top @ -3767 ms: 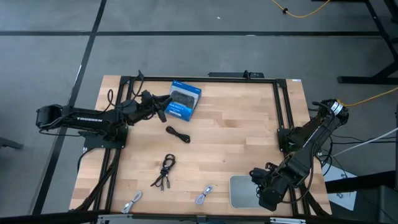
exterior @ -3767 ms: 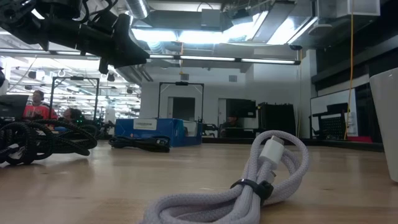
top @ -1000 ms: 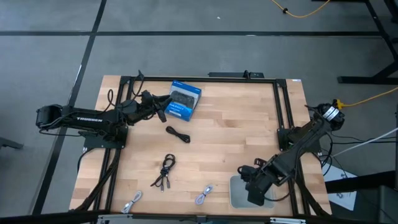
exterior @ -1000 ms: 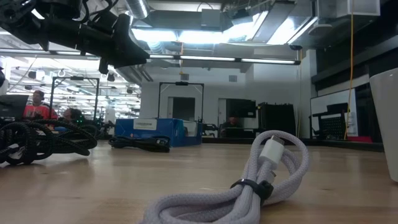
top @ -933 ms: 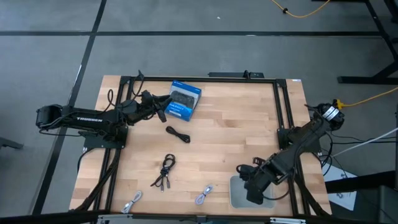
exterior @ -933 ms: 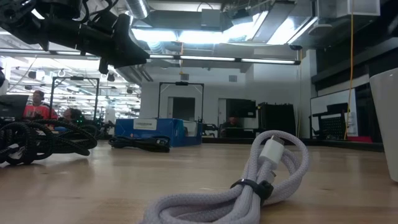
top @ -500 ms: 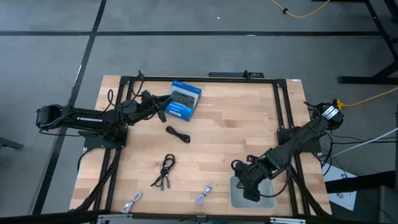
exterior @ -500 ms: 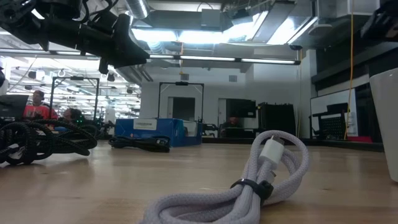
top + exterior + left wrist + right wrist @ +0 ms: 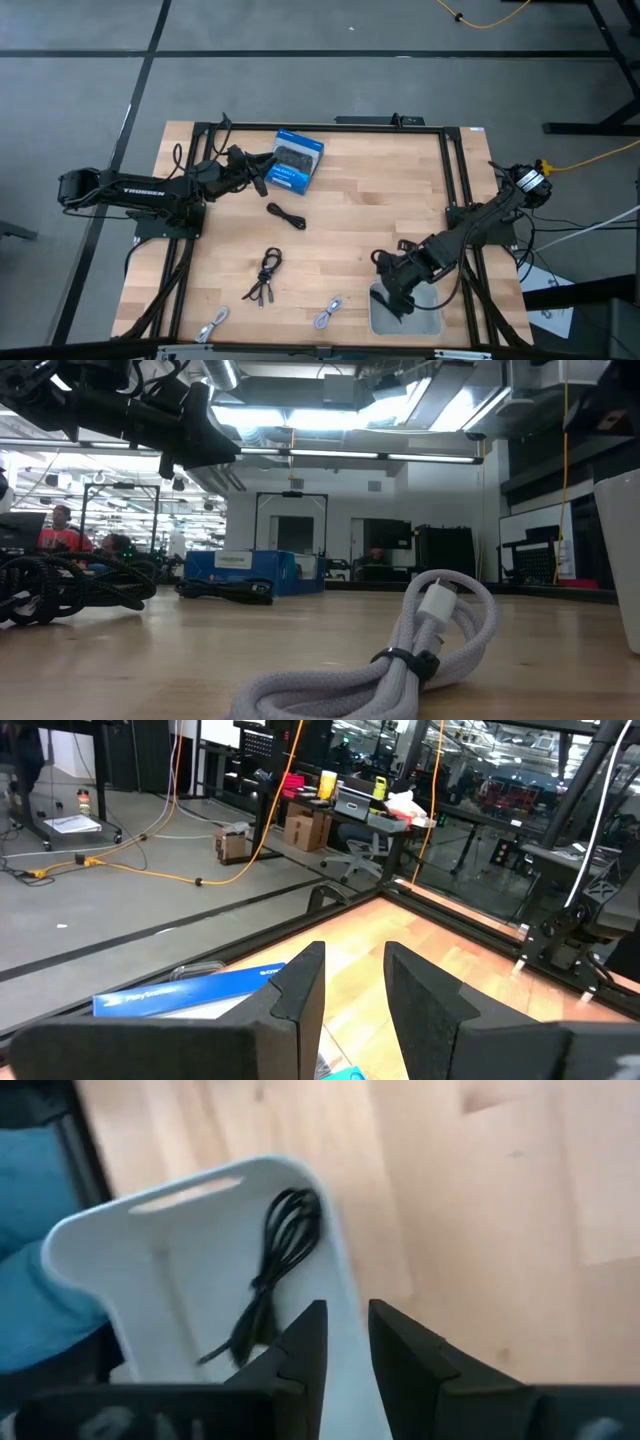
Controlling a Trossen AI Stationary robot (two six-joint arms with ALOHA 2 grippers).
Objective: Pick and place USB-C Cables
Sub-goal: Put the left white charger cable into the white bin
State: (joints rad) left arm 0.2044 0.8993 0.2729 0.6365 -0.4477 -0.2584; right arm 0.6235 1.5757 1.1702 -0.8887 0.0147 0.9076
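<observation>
Loose USB-C cables lie on the wooden table: a black cable [image 9: 287, 214] mid-table, a black bundle [image 9: 265, 275] nearer, and two grey cables [image 9: 212, 324] [image 9: 328, 314] by the near edge. The right-hand grey one fills the low view's foreground [image 9: 400, 650]. Another black cable [image 9: 275, 1255] lies flat inside the white tray [image 9: 170, 1260], seen in the right wrist view. My right gripper [image 9: 391, 296] [image 9: 347, 1315] hovers over the tray's left edge [image 9: 374, 305], open by a narrow gap and holding nothing. My left gripper [image 9: 260, 172] [image 9: 352, 955] waits beside the blue box [image 9: 293, 160], open and empty.
The blue box sits at the table's far side, just right of my left gripper. The tray [image 9: 425, 315] occupies the near right corner; its wall rises at the low view's right edge [image 9: 620, 560]. A black frame rail [image 9: 455, 180] runs along the table's right side. Bare wood [image 9: 380, 200] lies mid-table.
My right gripper has travelled from above the tray's middle toward the table's left edge and slightly toward the far edge, ending over the tray's left rim. Part of its arm has come into the low view's upper right corner. The cables on the table have not moved.
</observation>
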